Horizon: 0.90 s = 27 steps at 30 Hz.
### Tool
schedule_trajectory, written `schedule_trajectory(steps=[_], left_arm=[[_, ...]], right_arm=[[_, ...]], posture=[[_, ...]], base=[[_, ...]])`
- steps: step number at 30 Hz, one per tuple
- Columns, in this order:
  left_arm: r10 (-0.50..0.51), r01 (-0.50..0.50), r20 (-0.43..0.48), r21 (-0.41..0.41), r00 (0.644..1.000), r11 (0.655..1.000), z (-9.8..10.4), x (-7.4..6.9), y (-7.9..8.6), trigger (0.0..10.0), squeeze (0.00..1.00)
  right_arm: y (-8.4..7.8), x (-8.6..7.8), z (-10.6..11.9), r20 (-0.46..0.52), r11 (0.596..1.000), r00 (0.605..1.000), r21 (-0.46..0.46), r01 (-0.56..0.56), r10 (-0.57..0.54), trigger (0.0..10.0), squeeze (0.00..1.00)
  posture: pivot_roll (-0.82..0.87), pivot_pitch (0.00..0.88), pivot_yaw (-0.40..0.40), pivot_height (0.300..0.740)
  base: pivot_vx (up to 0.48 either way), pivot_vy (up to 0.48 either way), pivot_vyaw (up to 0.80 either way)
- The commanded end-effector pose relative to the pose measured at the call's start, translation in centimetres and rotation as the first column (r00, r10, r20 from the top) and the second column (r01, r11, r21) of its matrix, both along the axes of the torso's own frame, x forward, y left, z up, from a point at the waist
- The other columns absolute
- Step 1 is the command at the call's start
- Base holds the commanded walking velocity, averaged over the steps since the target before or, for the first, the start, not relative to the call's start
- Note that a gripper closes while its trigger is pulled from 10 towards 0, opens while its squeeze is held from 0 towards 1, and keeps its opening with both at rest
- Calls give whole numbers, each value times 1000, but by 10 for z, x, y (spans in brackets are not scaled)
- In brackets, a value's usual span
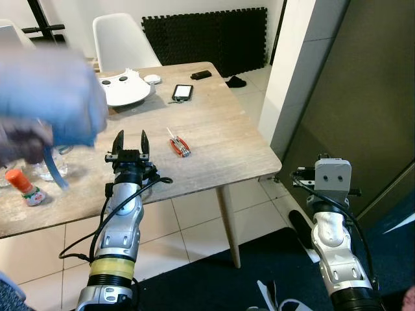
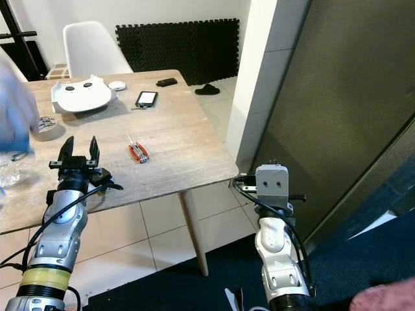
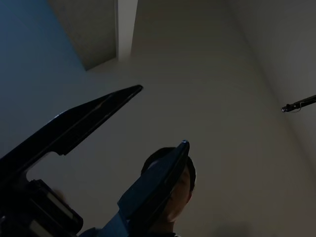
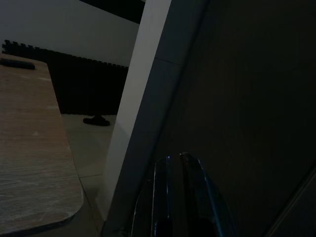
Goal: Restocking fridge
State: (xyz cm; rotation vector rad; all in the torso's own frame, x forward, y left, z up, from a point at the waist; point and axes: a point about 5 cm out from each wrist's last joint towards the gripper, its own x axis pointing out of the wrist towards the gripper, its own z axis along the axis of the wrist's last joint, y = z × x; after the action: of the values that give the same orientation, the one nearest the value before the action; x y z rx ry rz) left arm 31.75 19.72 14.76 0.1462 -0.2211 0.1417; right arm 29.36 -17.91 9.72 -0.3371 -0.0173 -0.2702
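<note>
the left gripper (image 1: 130,138), black fingers spread wide and empty, points up at the near edge of the pale wooden table (image 1: 214,149). the right gripper (image 4: 175,170), fingers nearly together and holding nothing, aims at the tall dark grey fridge door (image 2: 337,97), just beside it. farther back lie a red folding tool and a black smartphone (image 1: 182,92).

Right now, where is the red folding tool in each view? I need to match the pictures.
Left eye view: the red folding tool lies mid-table, to the right of the open left gripper.
Right eye view: same spot, nearer the picture's left, on the near side of the phone.
Left wrist view: aimed up at the ceiling, away from the table.
Right wrist view: takes in the table's corner and a dark panel, short of the tool.
Shared landmark: the phone, in both eye views.
</note>
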Motion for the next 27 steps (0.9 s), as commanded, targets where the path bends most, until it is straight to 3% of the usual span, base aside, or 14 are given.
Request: schedule_trajectory(steps=[1,27], left_arm=[[-12,11,-30,-23,999,1000,-6,0,-6,10000,0],[-12,11,-33,-18,999,1000,-6,1,-8,10000,0]], right_arm=[[-5,-1,1,3,1000,1000,2,21,-21,10000,0],[-6,-2,-1,-6,1000,1000,1,21,-21,10000,0]], posture=[[-23,0,-20,740],[-25,0,-22,740]], base=[[0,0,0],[0,0,0]])
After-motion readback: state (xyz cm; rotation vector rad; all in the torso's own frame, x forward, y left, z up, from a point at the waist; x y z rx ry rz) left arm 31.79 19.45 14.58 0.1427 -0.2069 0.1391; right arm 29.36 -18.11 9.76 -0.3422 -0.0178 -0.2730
